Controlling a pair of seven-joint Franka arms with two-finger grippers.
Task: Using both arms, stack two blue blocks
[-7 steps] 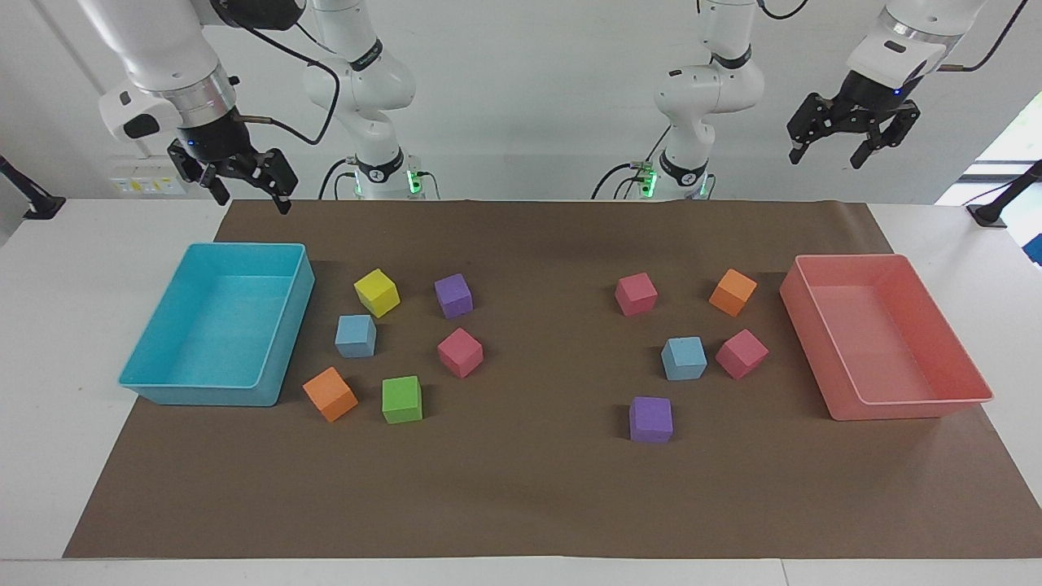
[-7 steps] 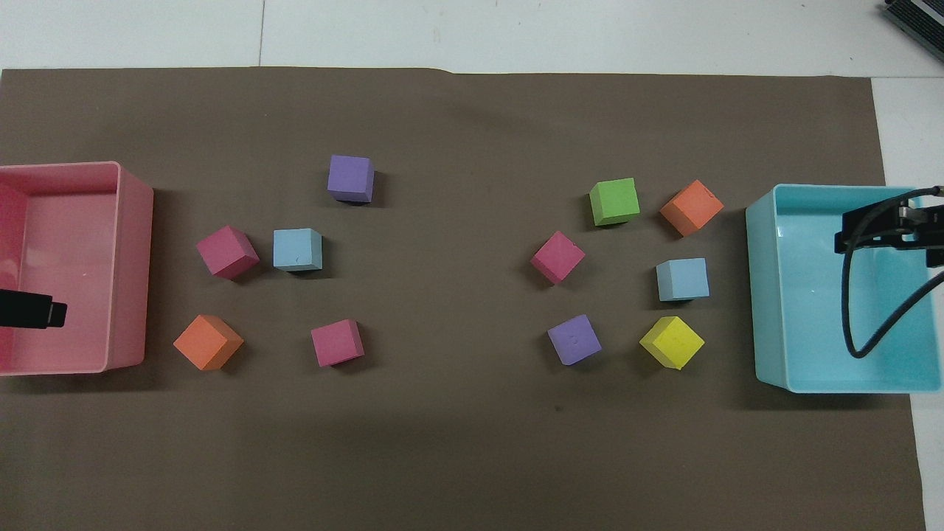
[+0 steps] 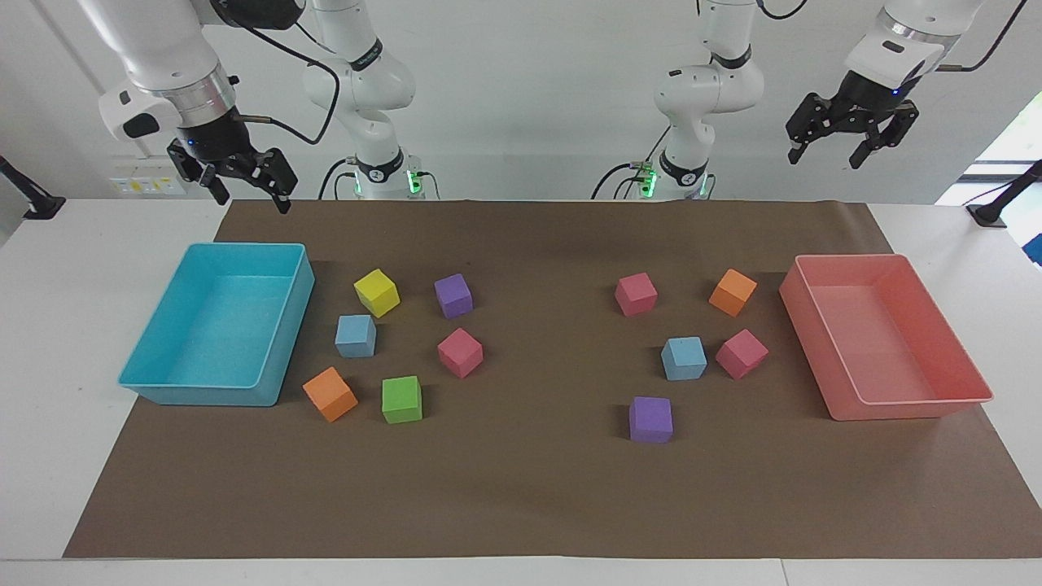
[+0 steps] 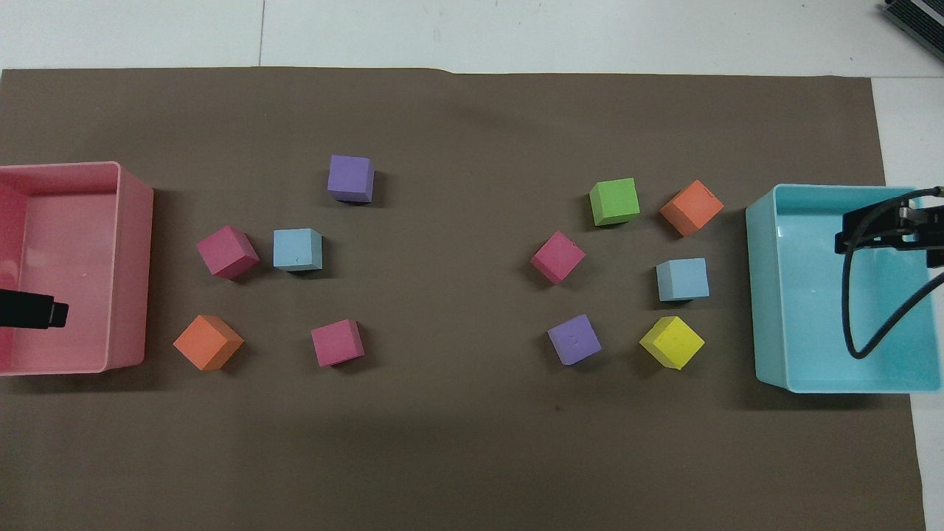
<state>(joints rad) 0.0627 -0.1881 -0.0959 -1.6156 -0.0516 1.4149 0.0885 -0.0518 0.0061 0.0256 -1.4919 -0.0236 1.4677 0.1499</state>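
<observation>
In the facing view, the right pincer [image 3: 244, 189] hung spread at upper left, the left pincer [image 3: 851, 142] spread at upper right. One blue block [image 3: 356, 336] sat square-on at centre-left, the other blue block [image 3: 684, 359] at centre-right, both flat on the table [image 3: 521, 505], well below the pincers.

White table [image 3: 81, 268], brown mat [image 3: 537, 488], cubes, trays

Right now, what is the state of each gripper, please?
Left gripper: open, holding nothing, raised near the pink tray.
Right gripper: open, holding nothing, raised near the turquoise tray.
</observation>
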